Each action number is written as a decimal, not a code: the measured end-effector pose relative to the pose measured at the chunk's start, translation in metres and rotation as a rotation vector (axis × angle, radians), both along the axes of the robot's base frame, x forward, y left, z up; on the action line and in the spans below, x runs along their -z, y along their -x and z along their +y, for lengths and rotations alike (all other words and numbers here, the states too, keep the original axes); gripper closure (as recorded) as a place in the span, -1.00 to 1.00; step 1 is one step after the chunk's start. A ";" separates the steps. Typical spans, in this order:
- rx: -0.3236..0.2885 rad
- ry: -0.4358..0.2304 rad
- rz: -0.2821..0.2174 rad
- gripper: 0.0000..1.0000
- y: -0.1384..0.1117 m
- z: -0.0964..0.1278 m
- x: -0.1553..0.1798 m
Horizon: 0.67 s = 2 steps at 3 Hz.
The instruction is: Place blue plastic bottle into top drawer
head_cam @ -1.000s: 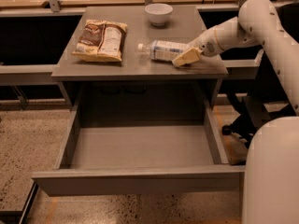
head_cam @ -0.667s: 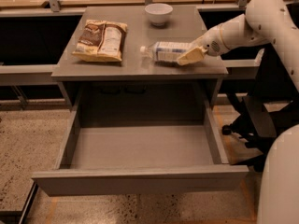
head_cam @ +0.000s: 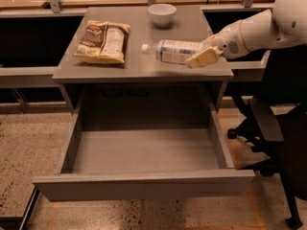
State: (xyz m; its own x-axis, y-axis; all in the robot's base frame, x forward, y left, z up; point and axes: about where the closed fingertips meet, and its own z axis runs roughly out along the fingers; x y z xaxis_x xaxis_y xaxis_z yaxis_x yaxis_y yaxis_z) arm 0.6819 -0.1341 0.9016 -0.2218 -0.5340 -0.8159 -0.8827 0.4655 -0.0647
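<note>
My gripper (head_cam: 195, 59), right side of the desk (head_cam: 144, 67).
Fingers (head_cam: 205, 56) clamped on one blue plastic bottle (head_cam: 173, 51); one snack bag (head_cam: 102, 41), one bowl (head_cam: 161, 14), one open top drawer (head_cam: 144, 186).

The gripper (head_cam: 204, 52), at the desk top's (head_cam: 144, 70) right edge, hides the blue plastic bottle's (head_cam: 173, 51) base. The arm (head_cam: 259, 30) is cut off by the picture's right edge. The bottle's label print is too small to read.

Counted are one blue plastic bottle (head_cam: 175, 51), one snack bag (head_cam: 102, 42), one white bowl (head_cam: 161, 14), one top drawer (head_cam: 144, 185) and one gripper (head_cam: 205, 56), located at the bottle's base end over the counter (head_cam: 144, 72).
</note>
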 end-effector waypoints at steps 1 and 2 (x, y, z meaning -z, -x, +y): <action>-0.055 -0.078 0.050 1.00 0.051 0.019 -0.008; -0.143 -0.311 0.232 1.00 0.134 0.056 0.018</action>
